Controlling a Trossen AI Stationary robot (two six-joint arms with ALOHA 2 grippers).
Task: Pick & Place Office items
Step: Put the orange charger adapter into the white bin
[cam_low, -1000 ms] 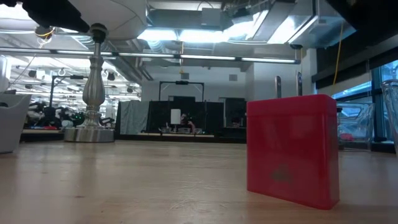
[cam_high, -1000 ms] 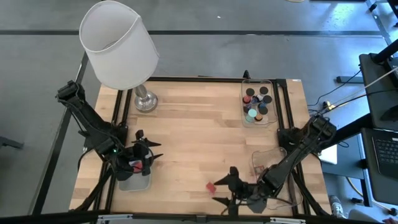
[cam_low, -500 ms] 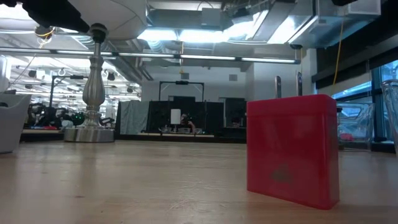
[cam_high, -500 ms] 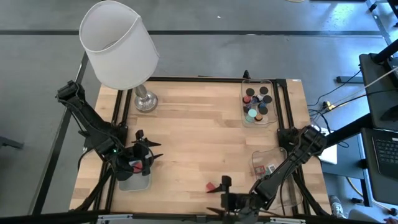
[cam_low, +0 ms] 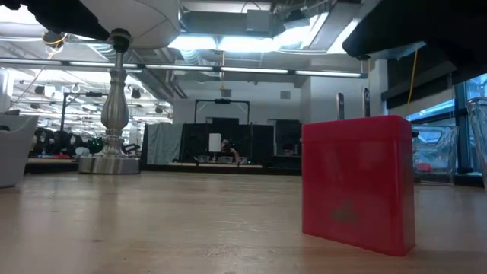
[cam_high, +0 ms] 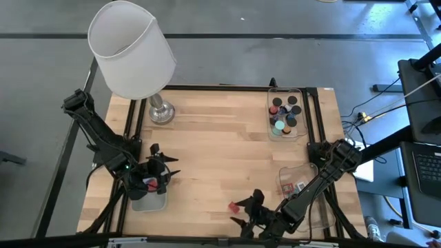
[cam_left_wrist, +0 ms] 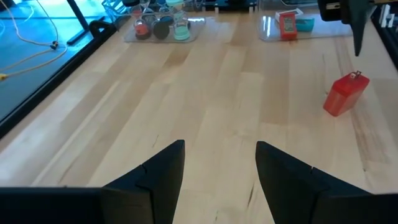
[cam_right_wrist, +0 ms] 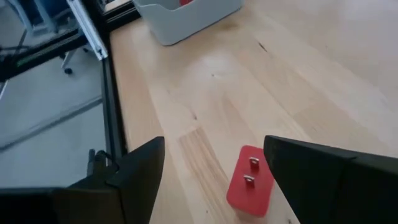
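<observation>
1. One red block (cam_high: 234, 206) lay loose on the table (cam_high: 213, 151), unplaced.
2. Right hand (cam_high: 249, 210) hovered over it, fingers apart, empty.
3. Left hand (cam_high: 160, 172) waited open above the frosted tray (cam_high: 149, 202).

Red block (cam_high: 233, 206) sits alone on bare counter (cam_high: 213, 151) near the front edge, I see two small metal prongs on one face. Low view shows it standing upright, square-ish. Back-right tray (cam_high: 302, 110) holds the mixed lot: dark cylinders (cam_high: 281, 104), one teal cylinder (cam_high: 279, 128), a red bit. Front-right clear tray (cam_high: 284, 173) has a red piece (cam_high: 300, 186) and a teal piece beside it. One more red item (cam_high: 149, 184) in the frosted tray (cam_high: 151, 203) front-left
</observation>
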